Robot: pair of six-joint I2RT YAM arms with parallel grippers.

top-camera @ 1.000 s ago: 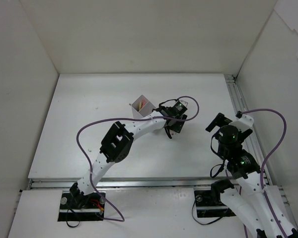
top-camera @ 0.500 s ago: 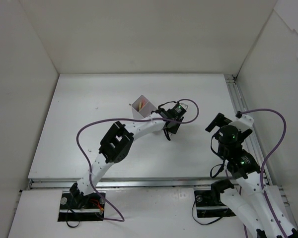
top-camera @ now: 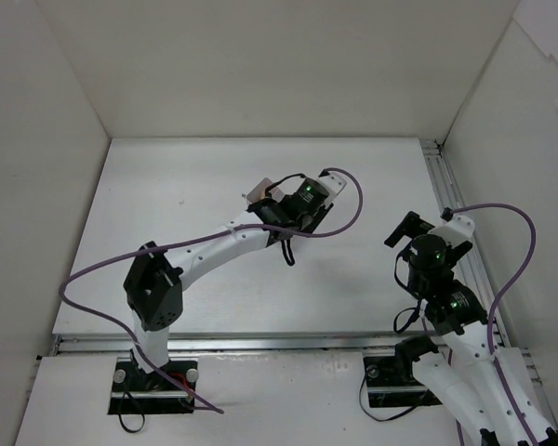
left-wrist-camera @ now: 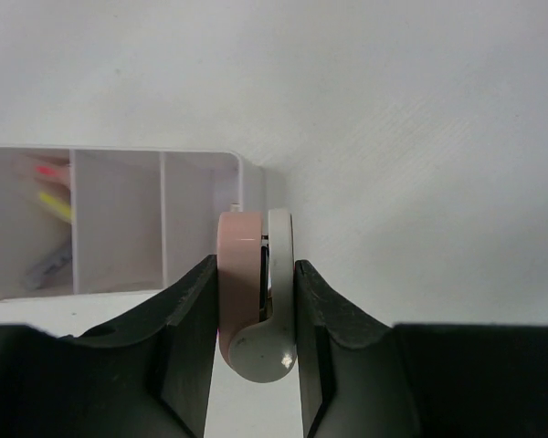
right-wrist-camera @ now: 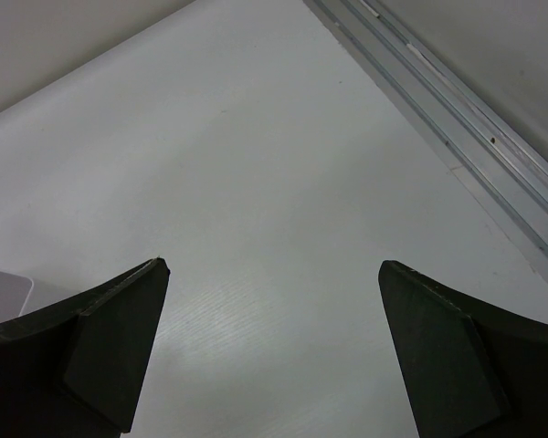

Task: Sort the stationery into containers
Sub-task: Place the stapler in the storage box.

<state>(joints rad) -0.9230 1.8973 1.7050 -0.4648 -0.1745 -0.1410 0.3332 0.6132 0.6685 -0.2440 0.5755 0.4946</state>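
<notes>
The translucent lavender box [left-wrist-camera: 119,153] stands on the table at mid left of the left wrist view. It has three compartments, and the left one holds pens, among them a yellow one [left-wrist-camera: 55,205] and a pink one [left-wrist-camera: 44,170]. My left gripper [left-wrist-camera: 256,274] is shut on a pink-and-white eraser block [left-wrist-camera: 242,274] and holds it by the box's right wall. In the top view this gripper [top-camera: 290,209] covers much of the box [top-camera: 259,192]. My right gripper [right-wrist-camera: 272,274] is open and empty over bare table at the right [top-camera: 409,229].
A metal rail [right-wrist-camera: 457,109] runs along the table's right edge, next to the right arm. White walls close in the table at the back and on both sides. A corner of the box [right-wrist-camera: 5,287] shows at the lower left of the right wrist view.
My left arm has swung left and its gripper, now holding the eraser, has moved left and back from beside the box to over its right side. The right arm has not moved.
</notes>
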